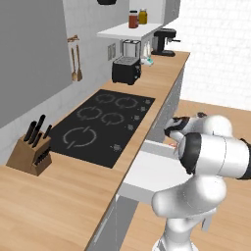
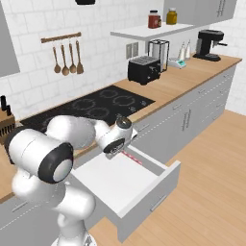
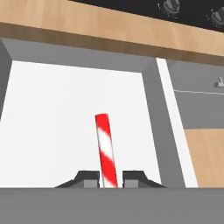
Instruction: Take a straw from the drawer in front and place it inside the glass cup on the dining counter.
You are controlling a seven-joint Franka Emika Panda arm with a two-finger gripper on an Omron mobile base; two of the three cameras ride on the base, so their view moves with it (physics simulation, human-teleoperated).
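Straw [image 3: 106,148]: red-white striped, clamped between gripper [image 3: 110,178] fingertips. Position: over open drawer [image 2: 126,185], just below hob [image 2: 98,108] counter edge.

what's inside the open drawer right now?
A red-and-white straw, pinched between the gripper fingertips over the drawer's bare white floor. Nothing else shows on the visible floor; the arm covers the back left part in the right base view.

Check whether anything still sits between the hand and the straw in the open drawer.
Nothing does. The hand is shut on the straw, which sticks out between its fingertips above the drawer floor.
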